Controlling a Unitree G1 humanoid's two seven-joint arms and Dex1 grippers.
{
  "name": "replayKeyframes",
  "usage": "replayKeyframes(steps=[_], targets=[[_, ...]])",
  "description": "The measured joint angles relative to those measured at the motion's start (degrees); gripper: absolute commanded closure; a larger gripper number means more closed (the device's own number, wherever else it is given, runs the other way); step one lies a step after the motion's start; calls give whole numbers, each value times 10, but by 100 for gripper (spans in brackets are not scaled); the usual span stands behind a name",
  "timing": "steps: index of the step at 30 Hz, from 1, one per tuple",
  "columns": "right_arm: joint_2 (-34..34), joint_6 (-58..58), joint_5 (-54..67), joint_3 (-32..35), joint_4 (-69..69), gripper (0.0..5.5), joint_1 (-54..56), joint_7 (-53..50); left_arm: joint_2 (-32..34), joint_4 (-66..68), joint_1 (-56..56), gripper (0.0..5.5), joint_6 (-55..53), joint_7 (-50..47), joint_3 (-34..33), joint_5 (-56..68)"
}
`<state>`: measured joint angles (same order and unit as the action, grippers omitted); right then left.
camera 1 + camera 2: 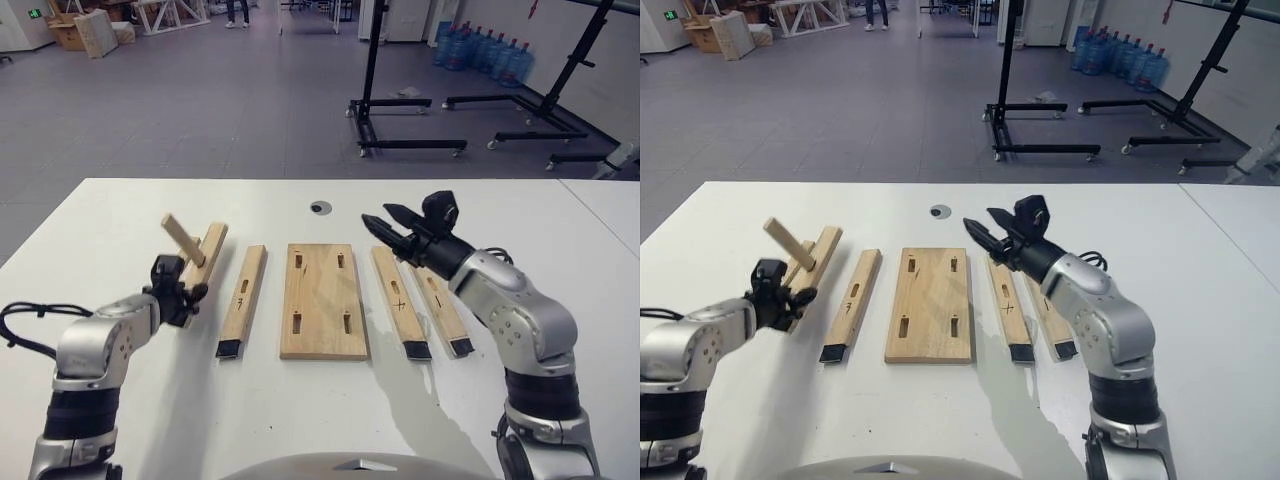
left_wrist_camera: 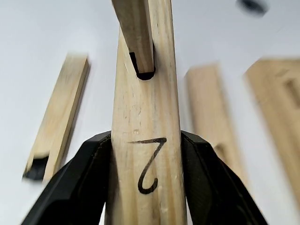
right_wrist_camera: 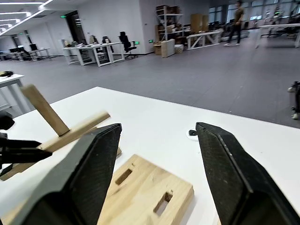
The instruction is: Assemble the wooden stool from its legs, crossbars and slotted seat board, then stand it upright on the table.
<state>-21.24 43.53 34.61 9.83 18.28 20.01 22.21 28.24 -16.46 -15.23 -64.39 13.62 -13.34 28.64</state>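
My left gripper (image 1: 178, 290) is shut on the near end of a wooden leg (image 2: 145, 140) marked 2, held tilted above the table's left side. A short crossbar (image 1: 183, 238) sticks up out of the leg's slot (image 2: 143, 70). Another wooden piece (image 2: 58, 117) lies on the table just left of the held leg. A loose leg (image 1: 243, 298) lies between it and the slotted seat board (image 1: 322, 300), which lies flat at the centre. Two more legs (image 1: 400, 300) (image 1: 442, 305) lie right of the board. My right gripper (image 1: 385, 228) hovers open over their far ends, holding nothing.
A round cable hole (image 1: 320, 207) sits in the white table (image 1: 130, 220) beyond the board. A second table (image 1: 610, 205) adjoins on the right. A black cable (image 1: 30, 325) trails by my left arm. Black metal frames (image 1: 410, 110) stand on the floor beyond.
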Motion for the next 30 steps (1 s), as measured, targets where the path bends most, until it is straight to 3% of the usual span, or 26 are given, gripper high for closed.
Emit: replayKeyframes(steps=[3, 6, 10, 13, 16, 28, 30], targets=[[-16, 41, 65, 80, -93, 258, 104, -10, -52, -33, -117, 345, -8, 25, -77, 137], [-23, 117, 168, 144, -201, 258, 214, -9, -126, -32, -161, 345, -25, 26, -132, 316], [-1, 215, 347, 208, -289, 258, 347, -36, -175, -22, -156, 345, -30, 8, -122, 442], [49, 268, 448, 203, -290, 258, 352, -79, -188, -8, -128, 345, -29, -10, -101, 502], [70, 264, 473, 188, -247, 258, 326, -102, -186, -8, -121, 345, -26, -27, -87, 545], [52, 252, 517, 155, -265, 48, 290, -129, -135, -8, -92, 345, 5, -31, -26, 609], [52, 252, 545, 153, -265, 46, 290, -144, -130, -8, -87, 345, 10, -29, -18, 609]])
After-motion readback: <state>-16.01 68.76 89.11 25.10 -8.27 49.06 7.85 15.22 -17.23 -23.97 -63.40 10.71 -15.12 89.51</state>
